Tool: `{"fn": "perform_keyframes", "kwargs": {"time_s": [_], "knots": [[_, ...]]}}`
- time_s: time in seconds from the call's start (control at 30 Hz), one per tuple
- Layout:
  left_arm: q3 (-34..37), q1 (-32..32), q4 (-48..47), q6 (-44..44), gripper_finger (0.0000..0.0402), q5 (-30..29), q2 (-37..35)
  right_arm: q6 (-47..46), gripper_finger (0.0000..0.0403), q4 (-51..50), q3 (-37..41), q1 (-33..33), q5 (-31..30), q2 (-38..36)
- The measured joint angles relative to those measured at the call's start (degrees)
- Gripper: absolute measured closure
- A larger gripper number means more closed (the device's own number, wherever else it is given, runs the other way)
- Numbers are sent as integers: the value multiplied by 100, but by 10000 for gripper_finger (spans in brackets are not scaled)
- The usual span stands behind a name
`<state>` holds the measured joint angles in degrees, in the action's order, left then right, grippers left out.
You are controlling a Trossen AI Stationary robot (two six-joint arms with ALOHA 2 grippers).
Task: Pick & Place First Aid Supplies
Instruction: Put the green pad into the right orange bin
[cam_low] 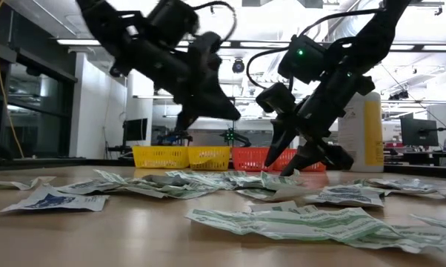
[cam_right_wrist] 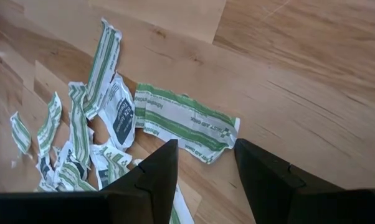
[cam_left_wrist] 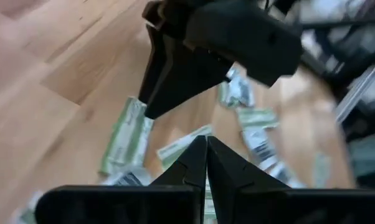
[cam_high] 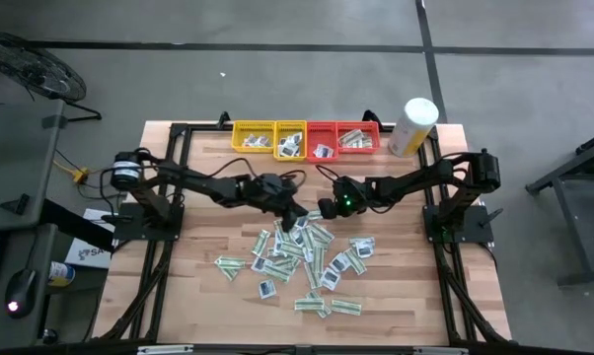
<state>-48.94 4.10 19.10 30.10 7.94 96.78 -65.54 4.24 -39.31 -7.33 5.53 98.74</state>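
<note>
The first aid supplies [cam_high: 305, 258] lie loose in the middle of the wooden table, as flat white-and-green strips and small white squares with a dark centre. My left gripper [cam_left_wrist: 206, 146] hangs shut a little above the far edge of the heap [cam_low: 201, 182], and I see nothing between its fingers. My right gripper [cam_right_wrist: 205, 149] stands open just to its right, pointing steeply down. Its fingers are on either side of a long green-and-white strip [cam_right_wrist: 187, 124] that lies flat on the wood. I cannot tell whether the fingertips [cam_low: 312, 159] touch the packets.
Along the far edge stand two yellow trays [cam_high: 267, 136] and two red trays [cam_high: 341, 136] with a few packets inside. A tall white-and-yellow canister [cam_high: 412, 126] stands to their right. The two grippers hang close together [cam_high: 309, 212]. Bare wood lies to the left and right of the heap.
</note>
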Motion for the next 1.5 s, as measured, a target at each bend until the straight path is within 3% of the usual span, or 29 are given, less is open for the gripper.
{"fn": "perform_keyframes", "kwargs": {"time_s": [0.17, 0.27, 0.57, 1.3, 1.5], "knots": [[-720, 2, -1543, -974, 398, -188, 441, 22, 245, -31, -4, -7, 40, 0], [-934, 2, -1761, -1206, 400, -256, 678, 44, 245, -32, -4, -7, 40, 0], [-1041, 4, -1765, -856, 401, -839, 1079, 129, 245, -34, -4, -7, 66, 0], [-1056, 7, -1210, -281, 401, -669, 1653, 186, 245, 359, 9, 59, 222, 7], [-1054, 7, -1264, -266, 402, -642, 1658, 289, 277, 351, 9, 47, 192, 4]]}}
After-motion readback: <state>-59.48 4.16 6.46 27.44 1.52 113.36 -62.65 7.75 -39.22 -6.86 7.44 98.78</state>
